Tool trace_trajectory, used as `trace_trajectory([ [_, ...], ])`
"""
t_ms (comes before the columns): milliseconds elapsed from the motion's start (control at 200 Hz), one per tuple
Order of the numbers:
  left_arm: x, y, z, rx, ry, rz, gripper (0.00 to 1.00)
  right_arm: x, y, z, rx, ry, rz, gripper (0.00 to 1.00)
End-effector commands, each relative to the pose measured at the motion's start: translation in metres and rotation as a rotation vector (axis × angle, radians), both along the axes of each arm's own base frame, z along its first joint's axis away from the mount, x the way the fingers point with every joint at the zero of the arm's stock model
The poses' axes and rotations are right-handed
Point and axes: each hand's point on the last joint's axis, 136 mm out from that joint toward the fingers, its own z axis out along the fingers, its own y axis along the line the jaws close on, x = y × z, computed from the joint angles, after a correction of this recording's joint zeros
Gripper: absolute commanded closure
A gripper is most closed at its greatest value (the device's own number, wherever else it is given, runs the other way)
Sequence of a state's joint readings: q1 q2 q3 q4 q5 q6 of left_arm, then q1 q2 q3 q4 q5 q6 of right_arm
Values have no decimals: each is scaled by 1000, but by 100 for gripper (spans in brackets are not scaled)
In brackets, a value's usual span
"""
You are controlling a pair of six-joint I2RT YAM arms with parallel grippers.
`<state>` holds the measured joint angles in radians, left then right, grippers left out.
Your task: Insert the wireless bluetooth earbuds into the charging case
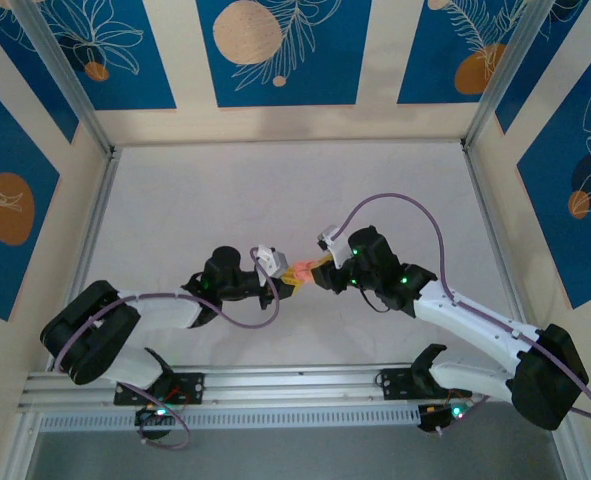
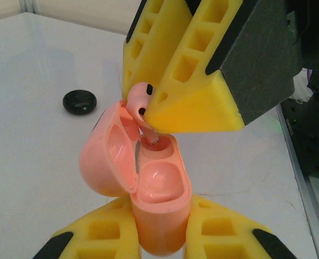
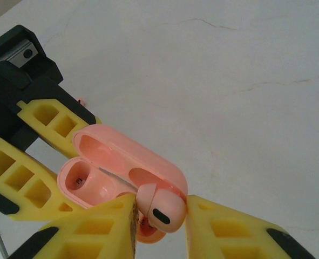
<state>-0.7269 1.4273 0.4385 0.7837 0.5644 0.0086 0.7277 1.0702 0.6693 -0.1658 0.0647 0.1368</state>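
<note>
The right gripper [image 3: 159, 232] is pinched narrow on a small glossy pink plastic earbud [image 3: 158, 208]. The earbud's stem tip sits at the mouth of one socket of the open pink clamshell charging case [image 2: 159, 189], which the left gripper [image 2: 160, 232] clamps by its base at the bottom centre of the left wrist view.

The stem looks tilted against the socket. Pushing down like that could jam it, twist the case in its grip, or squirt the slick bud out from the pads. The raised lid is close to the yellow finger and could be knocked.

The smooth white tabletop [image 1: 225, 190] has faint hairline marks. A small black glossy disc [image 2: 79, 101] lies at the upper left, well apart from the case. Cream walls with blue leaf-print panels [image 1: 275, 50] enclose the table.
</note>
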Motion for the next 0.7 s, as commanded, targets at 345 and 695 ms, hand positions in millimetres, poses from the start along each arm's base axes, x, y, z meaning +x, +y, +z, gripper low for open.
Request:
trace_trajectory([
  [345,4,-4,30,-63,-87,1,86,-23,13,5,27,40,119,64],
  [695,3,-3,28,-58,-86,2,86,-23,13,24,64,19,111,56],
])
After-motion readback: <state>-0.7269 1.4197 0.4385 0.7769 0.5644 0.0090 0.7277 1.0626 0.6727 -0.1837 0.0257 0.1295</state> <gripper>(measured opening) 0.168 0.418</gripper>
